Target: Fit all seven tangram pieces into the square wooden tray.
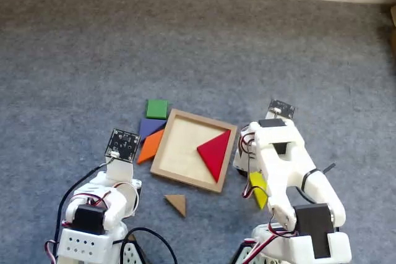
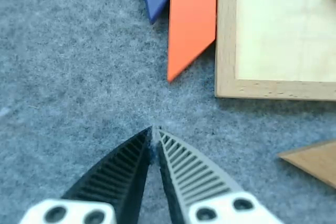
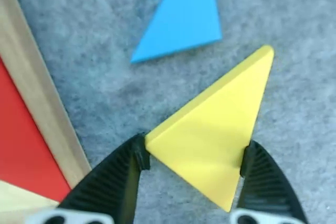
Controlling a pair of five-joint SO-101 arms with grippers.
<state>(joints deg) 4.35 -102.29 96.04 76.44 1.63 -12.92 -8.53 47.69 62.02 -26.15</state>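
Yellow triangle (image 3: 220, 119) sits clamped in your right gripper (image 3: 194, 149); the wooden tray (image 3: 43, 103) lies just to its left.

7 tangram pcs (image 1: 213, 153), 1 tray (image 1: 183, 146), 2 arms (image 1: 281, 165).
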